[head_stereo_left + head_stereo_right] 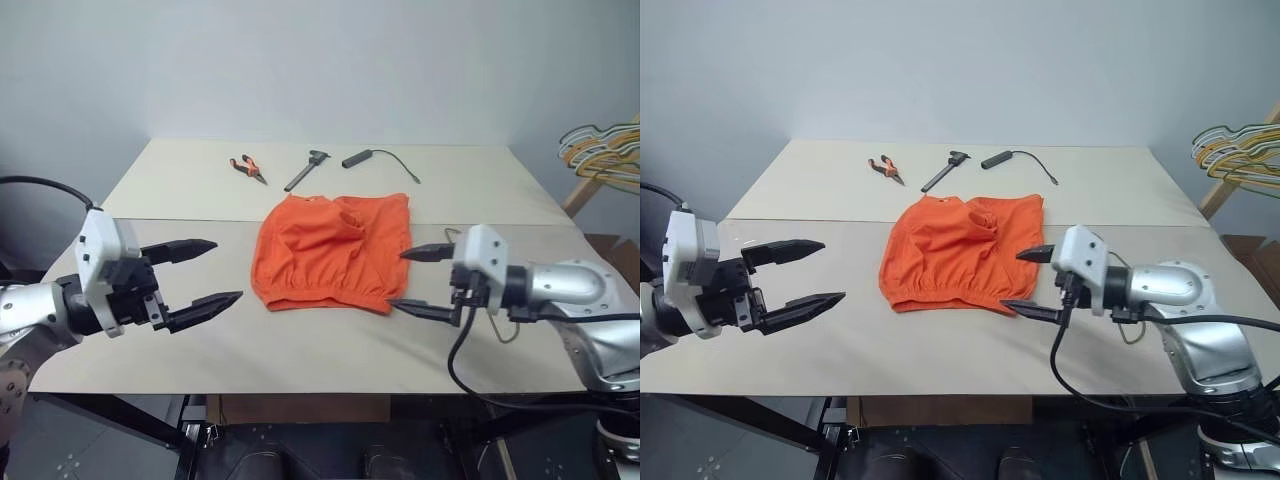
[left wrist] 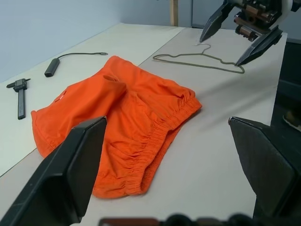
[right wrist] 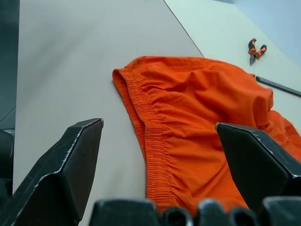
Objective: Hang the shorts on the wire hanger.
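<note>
The bright orange shorts lie flat in the middle of the table, elastic waistband toward the near edge. My left gripper hovers open to their left, fingers pointing at them with nothing between. My right gripper is open at the shorts' right edge, its fingertips close to the waistband corner but apart from the fabric. The thin wire hanger lies flat on the table to the right of the shorts, beneath and behind the right gripper; in the eye views the right arm covers most of it.
Along the far side of the table lie orange-handled pliers, a dark caliper-like tool and a black device with a cable. A bunch of coloured hangers hangs off the table's far right.
</note>
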Controlling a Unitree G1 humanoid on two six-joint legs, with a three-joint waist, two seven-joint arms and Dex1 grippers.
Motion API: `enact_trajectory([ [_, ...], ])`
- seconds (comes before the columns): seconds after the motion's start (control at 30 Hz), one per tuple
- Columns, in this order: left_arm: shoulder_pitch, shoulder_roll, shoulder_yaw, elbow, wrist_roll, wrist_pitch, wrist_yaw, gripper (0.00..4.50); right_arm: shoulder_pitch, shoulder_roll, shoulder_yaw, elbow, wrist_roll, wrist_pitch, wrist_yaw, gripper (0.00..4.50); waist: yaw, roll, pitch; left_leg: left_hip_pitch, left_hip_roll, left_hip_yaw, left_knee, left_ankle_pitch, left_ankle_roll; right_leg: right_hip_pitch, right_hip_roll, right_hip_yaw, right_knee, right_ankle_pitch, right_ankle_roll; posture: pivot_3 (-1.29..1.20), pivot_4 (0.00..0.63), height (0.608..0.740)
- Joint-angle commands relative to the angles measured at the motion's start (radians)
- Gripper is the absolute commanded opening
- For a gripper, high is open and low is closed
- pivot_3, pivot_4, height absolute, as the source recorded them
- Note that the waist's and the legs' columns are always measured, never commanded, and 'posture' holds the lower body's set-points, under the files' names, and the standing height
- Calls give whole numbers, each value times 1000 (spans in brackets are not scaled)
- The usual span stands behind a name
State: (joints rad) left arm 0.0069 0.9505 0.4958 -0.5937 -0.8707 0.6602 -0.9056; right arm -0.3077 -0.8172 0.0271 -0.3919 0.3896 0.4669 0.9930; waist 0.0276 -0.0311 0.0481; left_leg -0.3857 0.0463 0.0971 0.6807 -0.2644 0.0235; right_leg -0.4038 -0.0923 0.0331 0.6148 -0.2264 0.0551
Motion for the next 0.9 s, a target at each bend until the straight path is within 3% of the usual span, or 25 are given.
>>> enact_trajectory([
  [0.03, -8, 19, 37, -22, -18, 4, 4, 4500, -40, -3, 111, -24, -145, 59, -93, 4462, 1, 0, 0, 0, 0, 0, 0, 0, 0, 0, 0, 0, 0, 0, -1, 143, 43, 740],
  [0.33, 10, 9, 39, -29, -8, -8, 3, 4500, -219, 104, 381, 49, -372, 147, -164, 4462, 0, 1, 1, 0, 0, 0, -1, 0, -1, -1, 0, 0, 0, -1, -2, 121, 45, 740],
  [0.63, -8, 4, 19, -20, -5, -15, 7, 4500, -424, 302, 628, 388, -630, 88, -209, 4462, -5, 1, 1, -1, 1, 0, -1, 1, -2, -2, 1, -1, 1, -1, -2, 119, 41, 740],
  [0.73, -8, 1, 19, -23, -4, -15, 11, 4500, -471, 360, 669, 524, -692, 40, -225, 3856, -5, 1, 1, -2, 1, 0, -1, 1, -3, -3, 1, -1, 2, -1, -2, 122, 42, 740],
  [0.9, 3, -5, 22, -30, -2, -16, 16, 4500, -480, 381, 685, 581, -736, -26, -191, 2157, -5, 1, 1, -2, 1, 0, -1, 1, -4, -3, 1, -3, 2, -1, -2, 125, 47, 740],
])
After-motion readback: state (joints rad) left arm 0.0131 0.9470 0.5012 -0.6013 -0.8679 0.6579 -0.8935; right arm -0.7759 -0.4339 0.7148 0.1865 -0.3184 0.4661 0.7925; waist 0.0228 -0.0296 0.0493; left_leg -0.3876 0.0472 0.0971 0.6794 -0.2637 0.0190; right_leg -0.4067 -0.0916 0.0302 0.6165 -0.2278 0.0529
